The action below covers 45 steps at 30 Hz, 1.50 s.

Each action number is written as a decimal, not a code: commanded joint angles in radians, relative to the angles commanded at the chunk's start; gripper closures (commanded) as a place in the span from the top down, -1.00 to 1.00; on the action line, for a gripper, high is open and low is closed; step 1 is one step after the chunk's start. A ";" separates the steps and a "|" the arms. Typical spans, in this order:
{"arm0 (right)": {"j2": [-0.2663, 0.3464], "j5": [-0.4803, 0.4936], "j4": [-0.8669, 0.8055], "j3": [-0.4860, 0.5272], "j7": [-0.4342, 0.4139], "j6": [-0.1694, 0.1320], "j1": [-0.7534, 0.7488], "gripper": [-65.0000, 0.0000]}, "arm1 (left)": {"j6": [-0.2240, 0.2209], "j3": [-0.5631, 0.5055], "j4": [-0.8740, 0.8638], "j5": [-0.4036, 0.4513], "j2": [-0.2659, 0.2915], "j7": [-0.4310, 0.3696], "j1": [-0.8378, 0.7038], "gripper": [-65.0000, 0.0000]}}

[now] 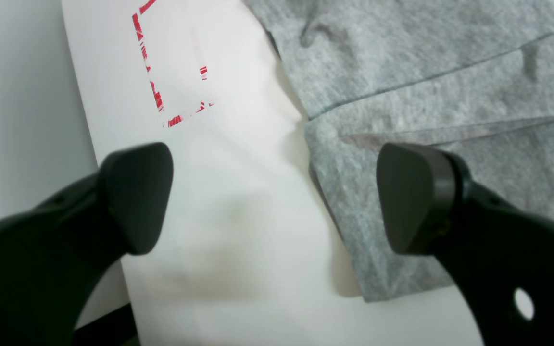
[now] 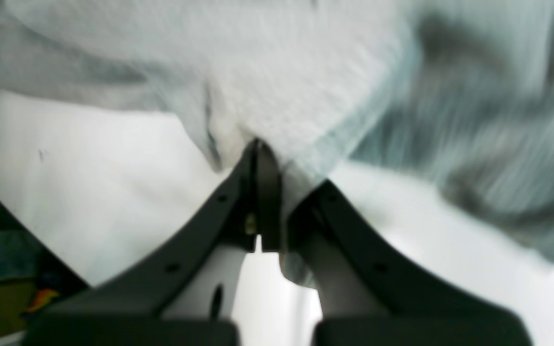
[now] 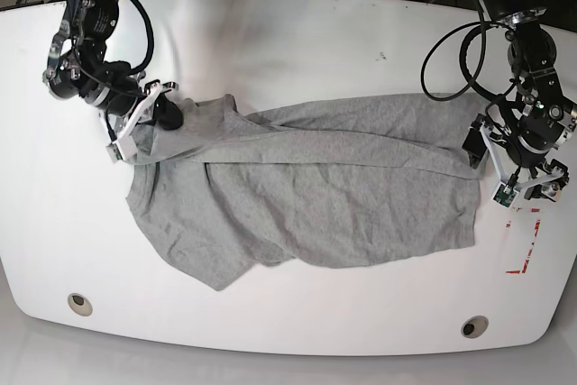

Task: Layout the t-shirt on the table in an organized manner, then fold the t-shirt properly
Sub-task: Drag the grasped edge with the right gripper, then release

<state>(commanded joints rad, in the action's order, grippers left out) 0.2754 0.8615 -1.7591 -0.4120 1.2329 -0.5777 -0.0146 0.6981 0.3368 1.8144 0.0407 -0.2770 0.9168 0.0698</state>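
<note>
Right gripper (image 2: 262, 158): tilted low, jaws pinching the t-shirt (image 3: 306, 187) edge.
Left gripper (image 1: 277, 192): wide apart, empty, hovering above the table (image 3: 297, 33).

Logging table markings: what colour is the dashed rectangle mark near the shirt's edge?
Red, on the white table; the dashed rectangle mark shows best in the left wrist view.

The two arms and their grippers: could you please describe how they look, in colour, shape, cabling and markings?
Both arms are black with silver-grey joint housings and looping black cables along them. The left gripper has matte black fingers ending in broad, rounded pads, with a round hole in one finger. The right gripper has black fingers too, dotted with small holes. White plates sit at both wrists; no lettering is legible.
</note>
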 joint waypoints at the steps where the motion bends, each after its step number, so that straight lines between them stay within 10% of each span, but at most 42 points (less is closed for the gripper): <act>1: -0.002 0.000 0.002 0.000 0.008 0.000 0.034 -1.00 | 0.000 -0.002 0.000 0.000 0.000 0.000 0.000 1.00; 20: -0.020 -0.011 0.445 0.143 -0.112 0.005 0.423 -1.00 | 0.000 0.000 0.002 0.000 0.002 0.000 -0.020 1.00; 22: 0.000 -0.011 0.506 0.187 -0.137 0.005 0.459 -0.91 | 0.000 0.000 0.002 0.000 0.002 0.000 -0.020 1.00; 32: 0.114 0.000 0.560 0.239 -0.147 0.005 0.470 1.00 | 0.000 0.000 0.002 0.000 0.002 0.000 -0.048 1.00; 45: 0.278 -0.011 0.328 0.183 -0.192 0.005 0.160 1.00 | 0.000 -0.002 0.003 0.000 0.000 0.000 -0.049 1.00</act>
<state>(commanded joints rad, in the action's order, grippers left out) 0.5531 0.8508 -1.4308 -0.2294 1.0411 -0.5731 0.1450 0.6981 0.3353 1.8174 0.0407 -0.2770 0.9168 0.0207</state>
